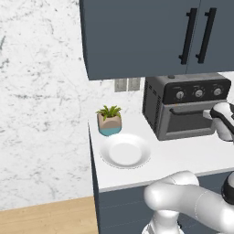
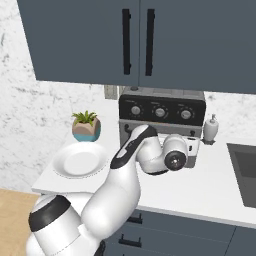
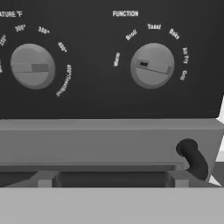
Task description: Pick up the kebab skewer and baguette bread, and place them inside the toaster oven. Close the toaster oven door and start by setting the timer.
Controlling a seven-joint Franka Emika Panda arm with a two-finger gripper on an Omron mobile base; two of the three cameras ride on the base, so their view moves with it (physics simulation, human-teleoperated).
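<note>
The toaster oven (image 1: 157,103) stands at the back right of the counter with the toaster oven door (image 1: 187,122) shut upright. Its black bar handle (image 1: 189,111) runs under three round knobs (image 1: 199,93). My gripper (image 3: 109,179) hovers right in front of the door's top edge, open, its fingertips (image 3: 43,179) wide apart at handle height. In the hand view, the temperature knob (image 3: 33,66) and function knob (image 3: 152,65) sit just above, and the handle's black end (image 3: 192,158) curves at the right. The kebab skewer and baguette bread are out of view.
An empty white plate (image 1: 125,153) and a small potted plant (image 1: 109,119) sit left of the oven. A soap dispenser (image 2: 211,129) and a sink (image 2: 245,170) lie to its right. Dark upper cabinets (image 1: 151,36) hang low over the oven.
</note>
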